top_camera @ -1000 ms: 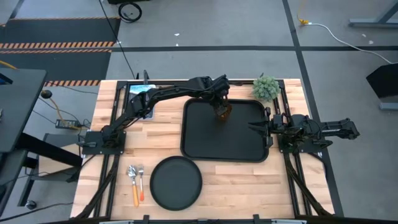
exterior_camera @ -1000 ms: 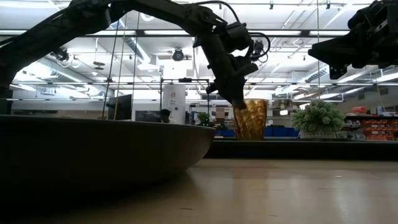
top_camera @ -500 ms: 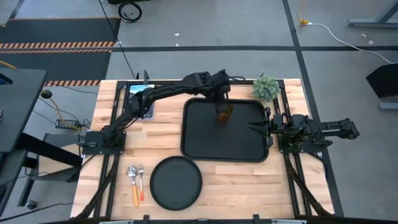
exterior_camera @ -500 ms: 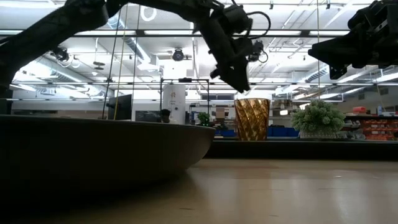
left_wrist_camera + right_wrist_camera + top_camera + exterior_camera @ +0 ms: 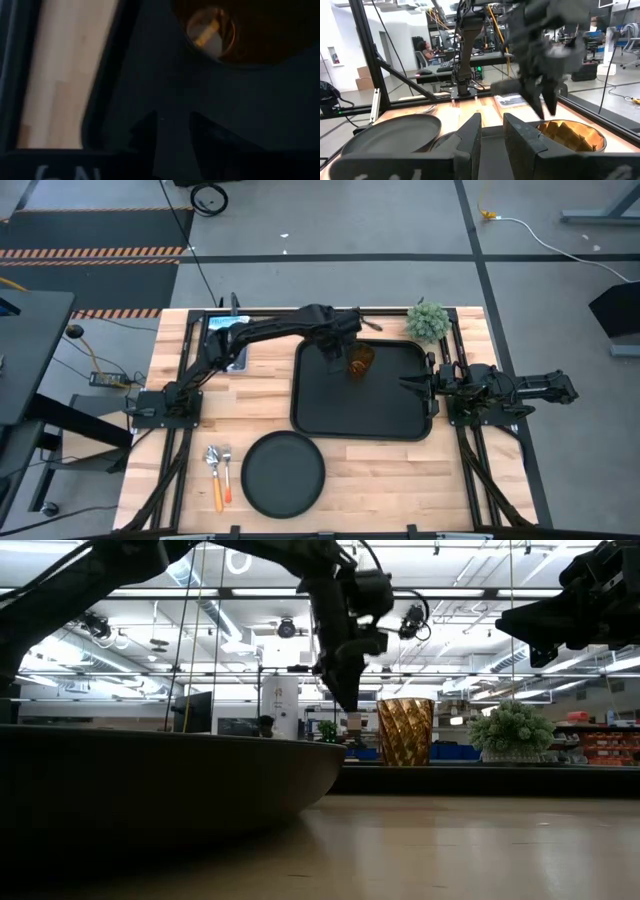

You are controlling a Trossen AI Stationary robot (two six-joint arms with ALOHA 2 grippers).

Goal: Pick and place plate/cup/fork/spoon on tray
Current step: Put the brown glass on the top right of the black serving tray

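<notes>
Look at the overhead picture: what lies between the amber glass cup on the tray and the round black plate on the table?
In the high view, between the amber glass cup and the round black plate lie only the black rectangular tray's bare floor, its rim and bare wood.

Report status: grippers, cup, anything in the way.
Left gripper open above the tray, beside the cup. Cup upright on tray, released. Right gripper parked at tray's edge. Plate, fork, spoon unplaced; nothing blocking.

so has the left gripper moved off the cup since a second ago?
Yes. The left gripper has let go and pulled back toward the tray's left edge; the cup now stands free on the tray beside it.
</notes>
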